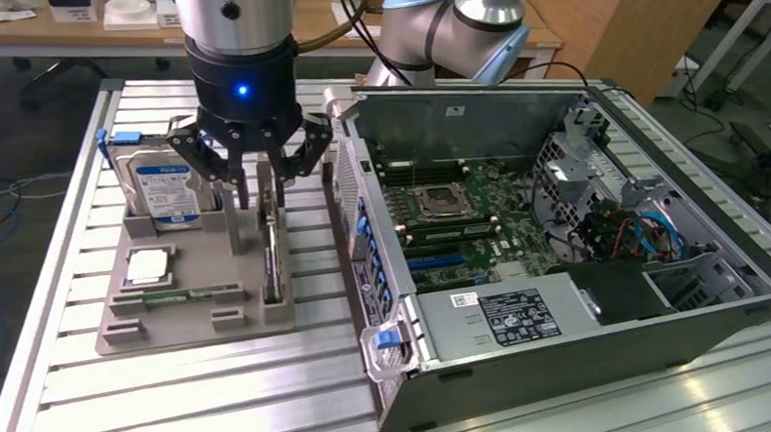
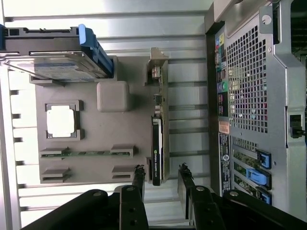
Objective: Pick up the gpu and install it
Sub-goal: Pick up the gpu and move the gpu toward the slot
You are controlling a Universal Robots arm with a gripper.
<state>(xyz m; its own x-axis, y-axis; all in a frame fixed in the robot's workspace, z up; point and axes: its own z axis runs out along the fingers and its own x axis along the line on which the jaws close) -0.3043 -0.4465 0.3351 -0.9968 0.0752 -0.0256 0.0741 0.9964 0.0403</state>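
Observation:
The gpu (image 1: 271,245) stands on its long edge in a slot of the grey holder tray (image 1: 192,327), a thin dark card with a silver bracket at its far end. My gripper (image 1: 255,171) hangs right over it, open, one finger on each side of the card's upper edge. In the wrist view the gpu (image 2: 159,129) runs between the two black fingertips (image 2: 139,173), and the gripper (image 2: 160,173) holds nothing. Whether the pads touch the card I cannot tell.
On the same tray (image 2: 129,72) sit a blue-labelled hard drive (image 1: 165,182), a square processor (image 1: 149,264) and a green RAM stick (image 1: 190,293). The open computer case (image 1: 693,317) with its motherboard (image 1: 470,215) lies close on the exterior view's right; its rear panel (image 2: 249,96) flanks the gpu.

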